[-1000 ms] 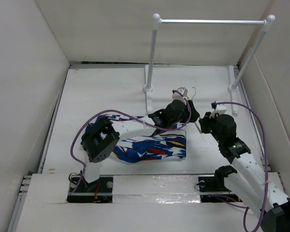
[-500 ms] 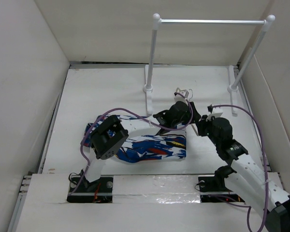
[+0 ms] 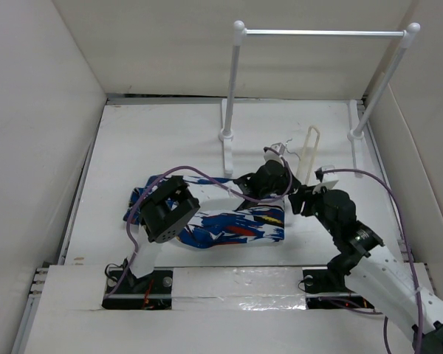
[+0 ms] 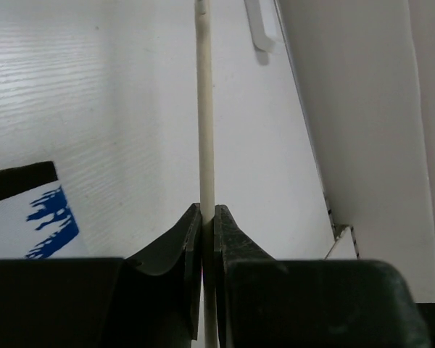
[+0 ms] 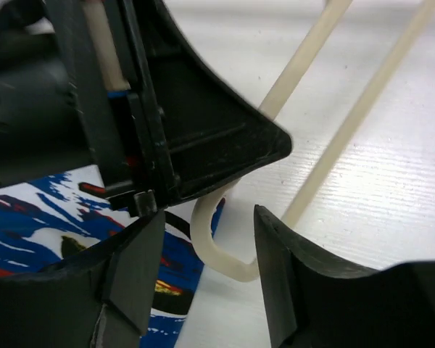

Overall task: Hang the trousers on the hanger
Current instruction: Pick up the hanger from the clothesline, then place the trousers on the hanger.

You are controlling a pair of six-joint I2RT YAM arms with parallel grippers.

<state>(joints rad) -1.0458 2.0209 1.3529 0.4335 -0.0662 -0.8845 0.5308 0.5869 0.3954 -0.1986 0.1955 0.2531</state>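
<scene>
left gripper (image 4: 208,214): jaws pinched shut on the hanger (image 4: 205,109), thin cream rod clamped right between the two black fingertips, no gap either side

rod runs straight out ahead of the jaws, away from the camera, over the white table (image 3: 155,140)

trousers (image 4: 47,214): only a corner shows in the left wrist view, low and to the left of the closed jaws, blue-on-white print with a black edge, lying flat, apart from the fingertips

right gripper (image 5: 203,226): jaws open, clear gap between the two fingers; the hanger's curved end sits in that gap, nearer the right finger, cannot tell if it touches either pad

two cream bars of the hanger run up and to the right, out beyond the right finger

black body of the left gripper is just ahead of the open jaws, above the curved end, gripping the hanger there

trousers print (blue, white, red, black) lies under and to the left of the left finger, on the table

top view: both grippers meet at the right end of the folded trousers; hanger sticks out past them toward the back, tilted, not on the rail (image 3: 325,32)

further ahead of the left jaws: rail foot (image 4: 257,32) flat on the table, then the side wall (image 4: 362,109) on the right
</scene>
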